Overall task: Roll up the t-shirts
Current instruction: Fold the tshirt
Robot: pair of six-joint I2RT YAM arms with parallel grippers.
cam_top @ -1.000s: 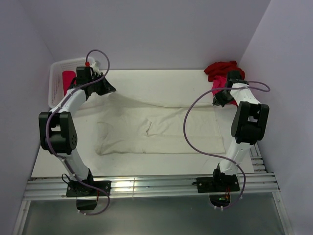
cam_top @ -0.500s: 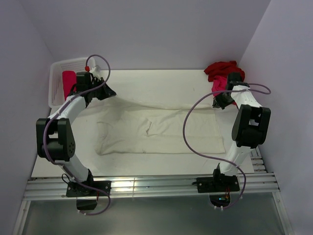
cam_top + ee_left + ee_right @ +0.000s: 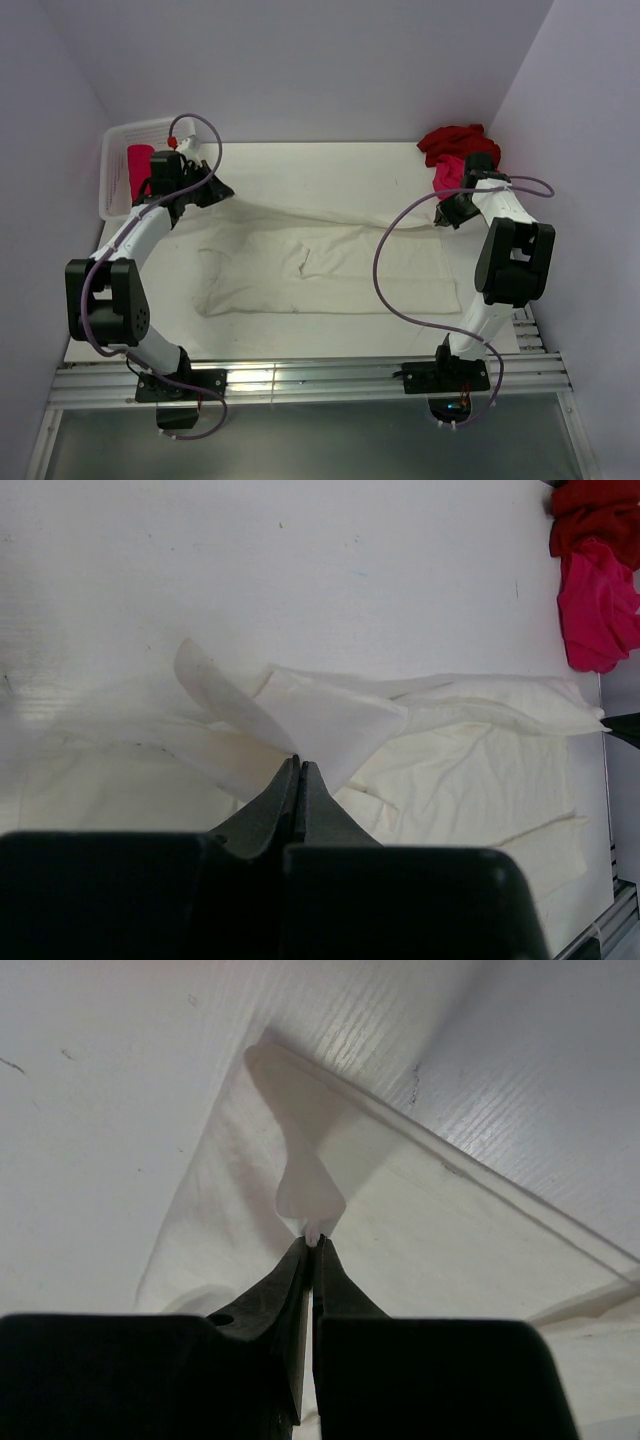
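Observation:
A cream-white t-shirt (image 3: 320,262) lies spread across the middle of the table, its far edge lifted into a taut line between both arms. My left gripper (image 3: 224,190) is shut on its far left corner (image 3: 300,715). My right gripper (image 3: 440,214) is shut on the far right corner (image 3: 310,1195). A dark red t-shirt (image 3: 455,142) is heaped at the back right with a hot pink t-shirt (image 3: 447,176) beside it; both show in the left wrist view too, dark red t-shirt (image 3: 598,515) above hot pink t-shirt (image 3: 598,610). A pink-red rolled t-shirt (image 3: 139,168) lies in the basket.
A white mesh basket (image 3: 113,170) stands at the back left corner against the wall. Walls close the table on the left, back and right. Metal rails (image 3: 300,380) run along the near edge by the arm bases.
The left gripper has drifted slightly nearer with the shirt corner. The right gripper has edged nearer with its corner. The lifted far edge stays stretched between them.

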